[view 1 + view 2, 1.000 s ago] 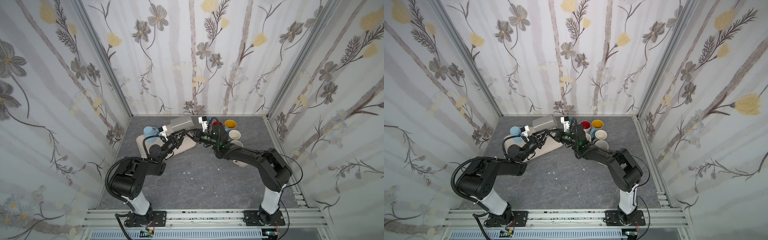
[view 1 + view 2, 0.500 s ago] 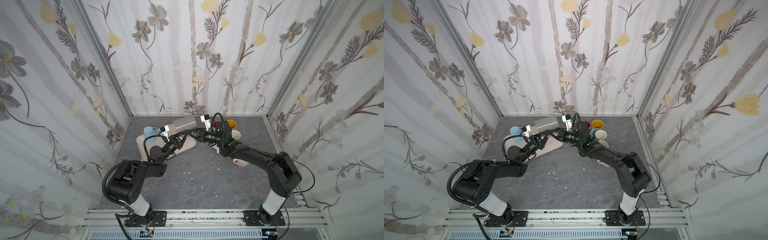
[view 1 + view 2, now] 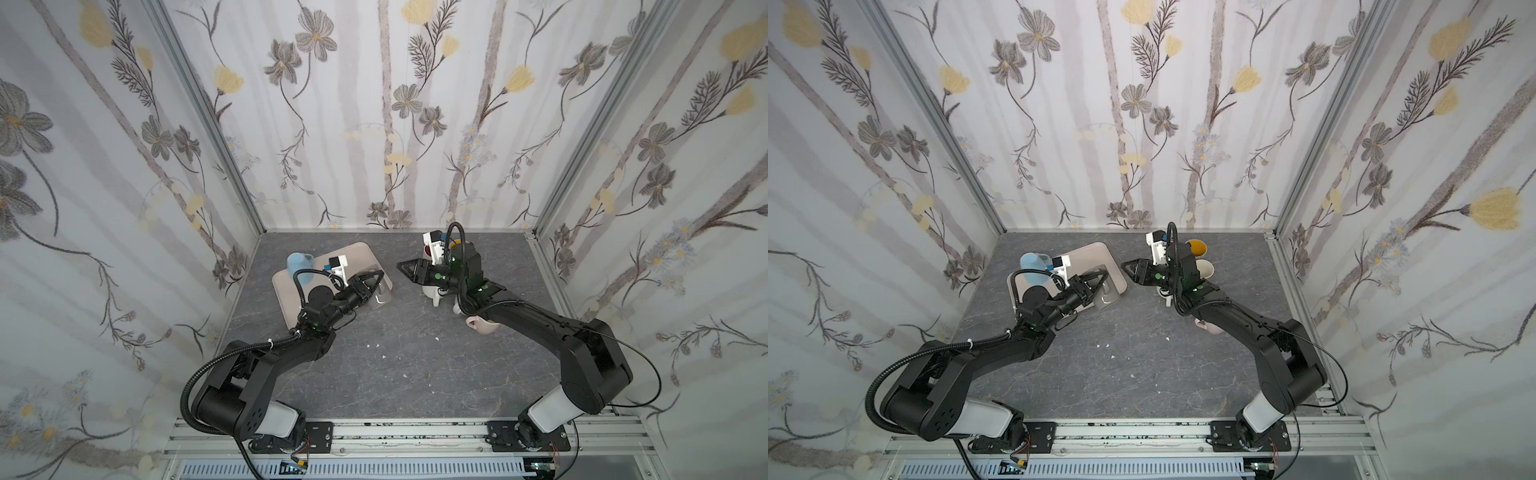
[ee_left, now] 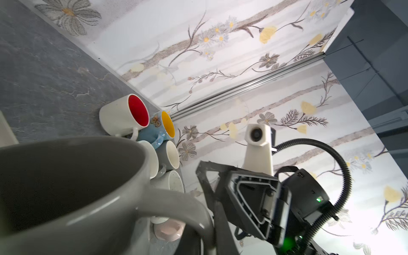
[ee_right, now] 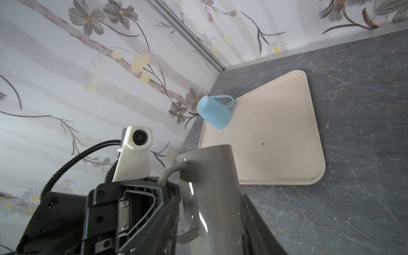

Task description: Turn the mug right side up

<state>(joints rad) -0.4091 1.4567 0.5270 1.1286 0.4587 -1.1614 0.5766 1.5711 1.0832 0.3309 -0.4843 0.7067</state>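
Colour log, cell interior.
Glossy grey mug [image 5: 212, 176]; pale blue mug [image 5: 215, 114]; beige tray [image 5: 276, 143]; veined dark-grey tabletop [image 3: 415, 374]; white walls [image 3: 374, 83], grey and yellow flowers.

1. A beige tray [image 3: 355, 255] [image 3: 1098, 253] [image 5: 276, 136] lies flat at the far left of the dark stone-look bench [image 3: 415, 374].
2. A light blue mug [image 3: 300, 262] [image 3: 1031, 262] [image 5: 215, 113] stands upside down on the tray's far left corner.
3. At the far right, mugs crowd together with their mouths up: a white mug with a red inside [image 4: 124, 117], a blue mug with a yellow inside [image 4: 164, 127] [image 3: 1196, 248] touching it, and a grey mug with a cream inside [image 4: 172, 154] [image 3: 1204, 269].
4. A pink mug [image 3: 485, 326] [image 3: 1212, 327] sits at the cluster's near edge, mostly hidden, so its pose is unclear.
5. Small white chips [image 3: 376, 345] dot the middle of the bench.
6. Floral wallpaper [image 3: 374, 104] covers the three walls.
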